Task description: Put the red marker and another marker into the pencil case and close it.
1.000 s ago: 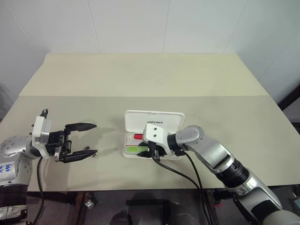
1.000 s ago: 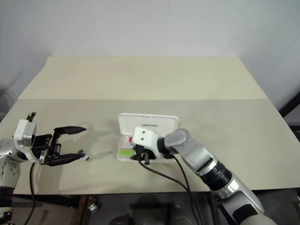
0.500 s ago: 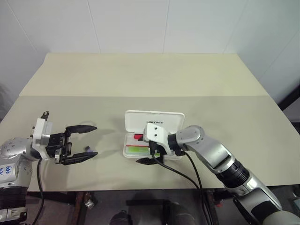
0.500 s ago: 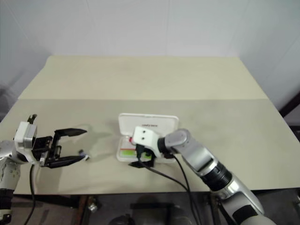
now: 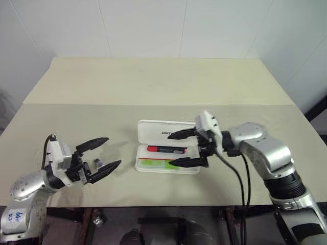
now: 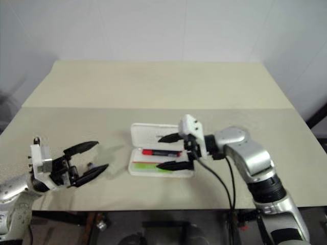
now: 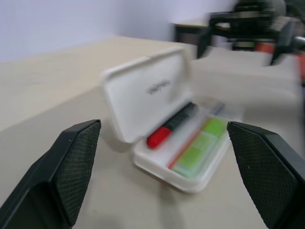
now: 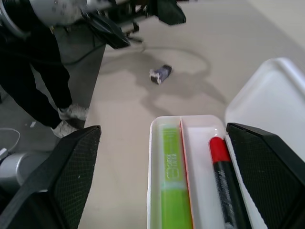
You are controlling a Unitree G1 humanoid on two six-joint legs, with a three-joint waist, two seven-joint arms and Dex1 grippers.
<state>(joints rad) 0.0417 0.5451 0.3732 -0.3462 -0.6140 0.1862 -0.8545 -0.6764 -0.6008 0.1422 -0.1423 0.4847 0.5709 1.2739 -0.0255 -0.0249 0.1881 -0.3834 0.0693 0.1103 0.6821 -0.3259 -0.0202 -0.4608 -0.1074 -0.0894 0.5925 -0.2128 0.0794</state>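
The white pencil case [image 5: 166, 131] lies open in the middle of the table, its lid tilted back. The red marker [image 5: 166, 149] lies in the far part of the tray, and the light-green marker [image 5: 155, 163] lies in the near part, beside it. My right gripper [image 5: 171, 149] hovers open over the case's right half, its fingers pointing left with nothing between them. Further left, my left gripper [image 5: 113, 151] stands open and empty, aimed at the case. In the left wrist view the case [image 7: 143, 90] shows both markers [image 7: 174, 125].
A small purplish bit [image 5: 98, 163] lies on the table beside the left gripper's near finger. The beige table [image 5: 153, 87] stretches far behind the case, and its front edge [image 5: 153, 206] runs close below both grippers.
My right gripper opened, let go of the green marker in the tray, then rose and drew back to the right. The left gripper turned toward the case and shifted slightly right.
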